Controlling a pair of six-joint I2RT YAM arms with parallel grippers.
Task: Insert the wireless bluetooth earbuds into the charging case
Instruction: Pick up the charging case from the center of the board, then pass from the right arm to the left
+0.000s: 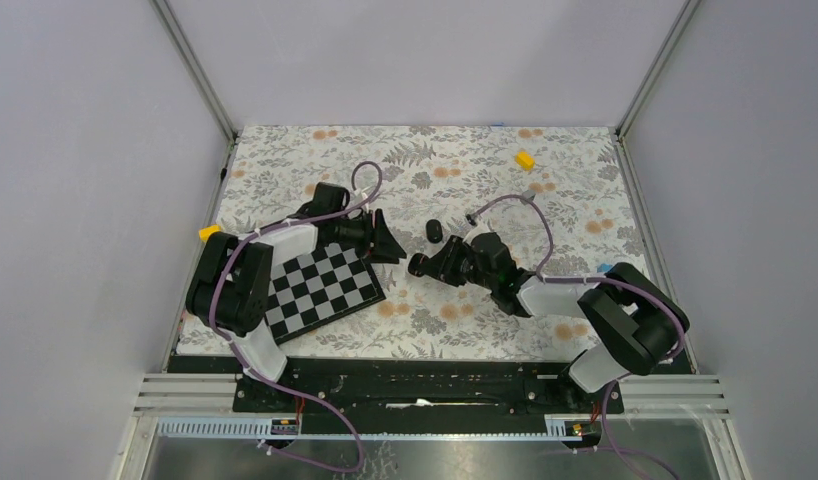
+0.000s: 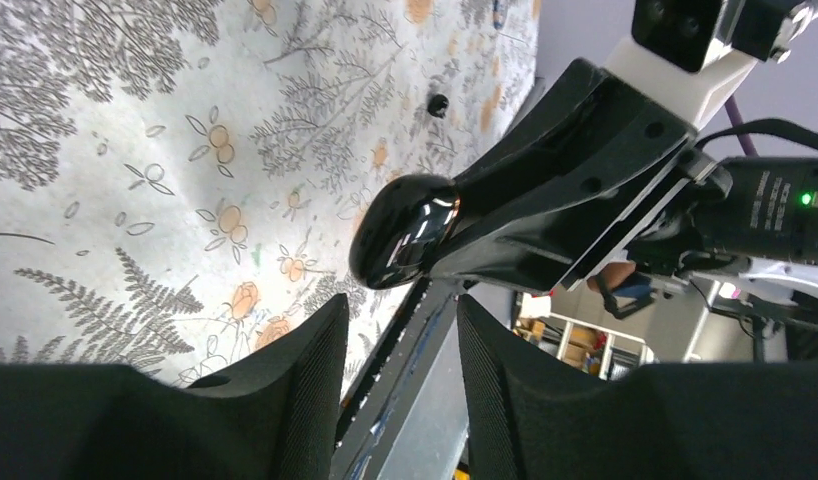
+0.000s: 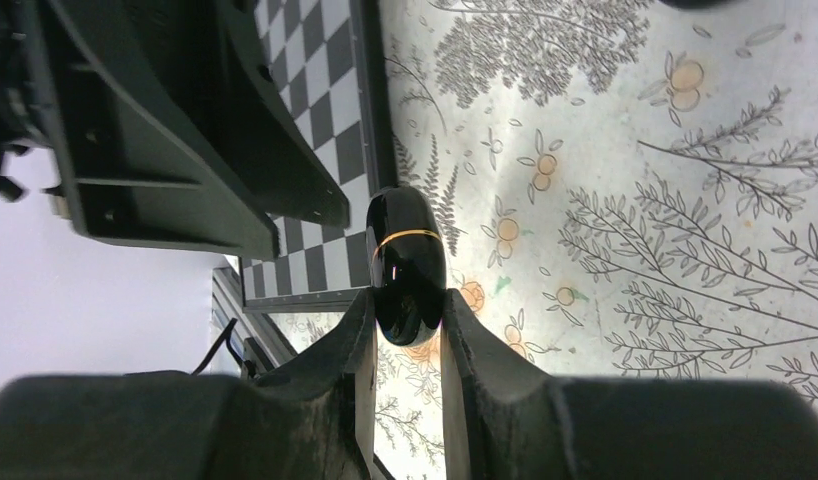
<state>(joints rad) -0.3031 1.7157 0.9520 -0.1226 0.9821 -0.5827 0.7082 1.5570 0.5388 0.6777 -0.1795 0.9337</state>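
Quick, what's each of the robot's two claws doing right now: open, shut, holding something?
Left tool: open, nothing between its fingers.
Right tool: closed on the black charging case.

Robot lab cell, plain grey walls (image 1: 85,150), aluminium frame (image 1: 195,70), calibration checkerboard (image 1: 320,290), floral-covered table (image 1: 435,160)

Both arms reach in over the floral surface (image 1: 585,200): left tool (image 1: 389,244) just past the checkerboard (image 1: 320,290), right tool (image 1: 423,266) facing it, black charging case (image 1: 416,267) at its tips, yellow block (image 1: 525,159) far back.
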